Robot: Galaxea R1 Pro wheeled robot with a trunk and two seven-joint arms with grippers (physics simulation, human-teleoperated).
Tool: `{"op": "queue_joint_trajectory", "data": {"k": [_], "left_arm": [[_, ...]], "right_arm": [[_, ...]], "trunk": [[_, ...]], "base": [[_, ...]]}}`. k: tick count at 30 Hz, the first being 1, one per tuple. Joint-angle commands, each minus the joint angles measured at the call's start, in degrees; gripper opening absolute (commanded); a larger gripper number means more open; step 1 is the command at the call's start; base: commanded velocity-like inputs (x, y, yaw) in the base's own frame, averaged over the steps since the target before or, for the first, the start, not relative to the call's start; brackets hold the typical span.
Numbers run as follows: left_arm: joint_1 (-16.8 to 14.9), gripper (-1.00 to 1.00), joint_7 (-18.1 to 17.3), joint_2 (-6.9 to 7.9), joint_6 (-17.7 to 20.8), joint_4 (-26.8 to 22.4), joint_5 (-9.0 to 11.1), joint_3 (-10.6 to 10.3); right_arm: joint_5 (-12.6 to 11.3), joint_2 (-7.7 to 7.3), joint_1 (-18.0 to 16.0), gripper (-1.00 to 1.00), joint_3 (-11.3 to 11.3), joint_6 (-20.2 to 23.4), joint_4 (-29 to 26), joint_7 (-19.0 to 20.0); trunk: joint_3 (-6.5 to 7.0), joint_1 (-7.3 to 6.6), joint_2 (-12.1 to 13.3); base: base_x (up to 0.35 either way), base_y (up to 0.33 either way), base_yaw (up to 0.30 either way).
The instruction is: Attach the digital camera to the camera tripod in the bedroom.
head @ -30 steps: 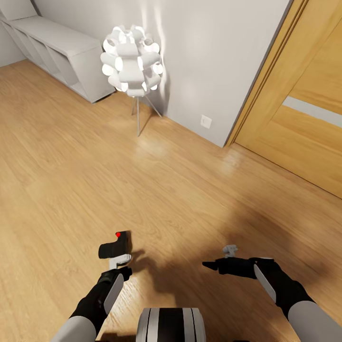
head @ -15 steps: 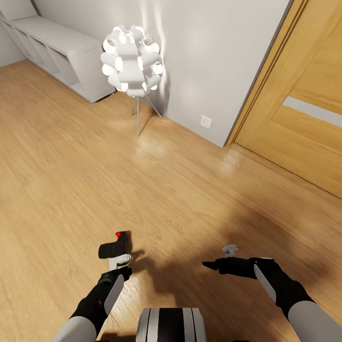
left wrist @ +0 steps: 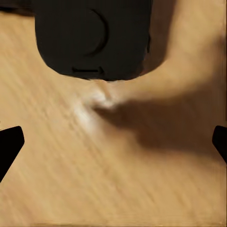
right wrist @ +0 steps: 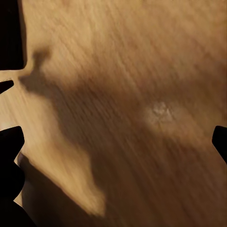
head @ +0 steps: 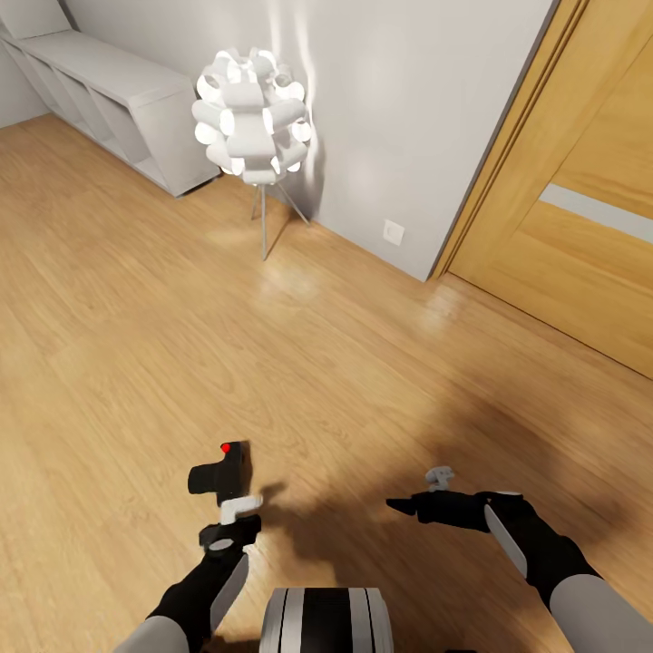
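The camera (head: 220,472) sits just ahead of the left gripper (head: 234,515), over the wood floor (head: 136,345). In the left wrist view the fingertips (left wrist: 10,146) are spread wide with the camera (left wrist: 93,38) beyond them, so nothing's gripped. The right gripper (head: 419,494) is also spread wide and holds nothing. A white ball lamp (head: 253,113) stands by the wall, next to a low white shelf unit.
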Motion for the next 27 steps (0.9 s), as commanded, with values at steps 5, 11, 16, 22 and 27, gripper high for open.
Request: {"op": "queue_joint_trajectory", "data": {"k": [5, 11, 16, 22, 27], "left_arm": [[-0.01, 1.00, 0.45, 0.12, -0.59, 1.49, 0.18, -2.66], [-0.01, 1.00, 0.39, 0.27, -2.89, 2.26, 0.11, -3.56], [-0.01, 1.00, -1.03, 0.49, -5.59, 3.09, 0.10, -3.73], [-0.01, 1.00, -6.26, 2.33, -8.13, 5.21, 0.21, -3.47], [-0.01, 1.00, -6.64, 3.06, -10.17, 5.40, 0.30, -3.29]], "right_arm": [[-0.57, -0.03, -0.02, 1.00, 0.22, 0.44, -0.05, -0.26], [-0.57, -0.02, -0.03, 1.00, 0.19, 0.46, 0.01, -0.40], [-0.57, -0.02, -0.03, 1.00, 0.21, 0.44, 0.09, -0.43], [-0.57, -0.02, -0.03, 1.00, 0.14, 0.44, 0.49, -0.39], [-0.57, -0.02, -0.03, 1.00, 0.14, 0.39, 0.54, -0.37]], "trunk": [[-0.03, -0.01, -0.01], [-0.03, -0.01, -0.01], [-0.03, -0.01, -0.01], [-0.03, -0.01, -0.01], [-0.03, -0.01, -0.01]], "base": [[0.000, 0.000, 0.000], [0.000, 0.000, 0.000], [0.000, 0.000, 0.000], [0.000, 0.000, 0.000], [0.000, 0.000, 0.000]]}}
